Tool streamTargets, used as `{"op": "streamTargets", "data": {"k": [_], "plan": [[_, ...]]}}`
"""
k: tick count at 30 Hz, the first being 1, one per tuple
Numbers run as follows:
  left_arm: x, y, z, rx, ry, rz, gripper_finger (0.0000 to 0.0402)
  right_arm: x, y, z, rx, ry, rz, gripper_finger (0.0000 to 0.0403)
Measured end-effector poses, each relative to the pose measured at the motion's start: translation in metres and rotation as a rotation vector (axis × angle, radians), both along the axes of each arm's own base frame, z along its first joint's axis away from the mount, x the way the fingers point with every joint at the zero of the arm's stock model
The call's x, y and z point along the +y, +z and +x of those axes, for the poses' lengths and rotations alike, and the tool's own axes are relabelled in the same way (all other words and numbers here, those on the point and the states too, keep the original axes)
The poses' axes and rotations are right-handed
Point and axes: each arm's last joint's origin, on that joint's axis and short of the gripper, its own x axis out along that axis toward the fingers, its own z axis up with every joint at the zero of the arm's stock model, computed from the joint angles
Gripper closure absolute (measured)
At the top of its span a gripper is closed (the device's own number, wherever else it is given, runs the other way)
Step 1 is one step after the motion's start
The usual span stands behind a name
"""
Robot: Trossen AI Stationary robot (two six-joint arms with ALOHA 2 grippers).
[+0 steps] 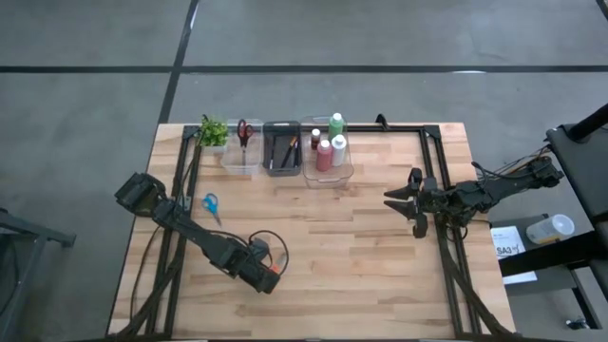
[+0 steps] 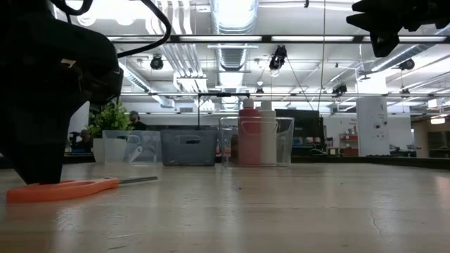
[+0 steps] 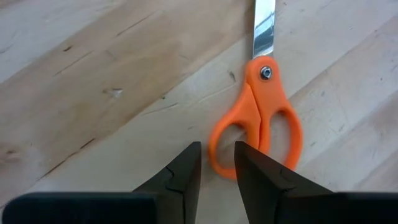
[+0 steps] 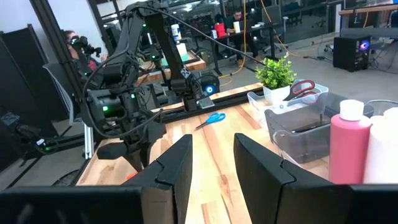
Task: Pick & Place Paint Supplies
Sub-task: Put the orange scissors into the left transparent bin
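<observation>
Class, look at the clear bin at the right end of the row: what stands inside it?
Inside the clear bin stand a green bottle, a white bottle and a pink bottle; a small dark red bottle too. Anything lower is hidden.

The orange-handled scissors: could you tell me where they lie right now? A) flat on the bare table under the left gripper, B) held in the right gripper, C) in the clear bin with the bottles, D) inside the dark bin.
A: the orange-handled scissors lie flat on the wooden table just ahead of the left gripper, whose fingers are not touching them.
</observation>
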Motion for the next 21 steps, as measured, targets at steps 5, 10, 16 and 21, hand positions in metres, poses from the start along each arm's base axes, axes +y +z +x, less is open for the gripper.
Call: {"op": "streamTargets", "data": {"k": [5,10,16,21], "plan": [[-0.0002,0.0000,0.0001,-0.001,-0.004,-0.003,0.0296,0.0000,0.0000,0.0000,0.000,0.000,0.000,0.0287],[0.0003,-0.0006,-0.0008,0.010,-0.020,0.003,0.0322,0.0000,0.0000,0.0000,0.000,0.000,0.000,0.0287],[0.0018,-0.0014,-0.0035,0.044,-0.028,0.012,0.0387,0.0000,0.0000,0.0000,0.000,0.000,0.000,0.0287],[0.0022,-0.0016,-0.0050,0.067,-0.033,0.008,0.0387,0.0000,0.0000,0.0000,0.000,0.000,0.000,0.0287]]}}
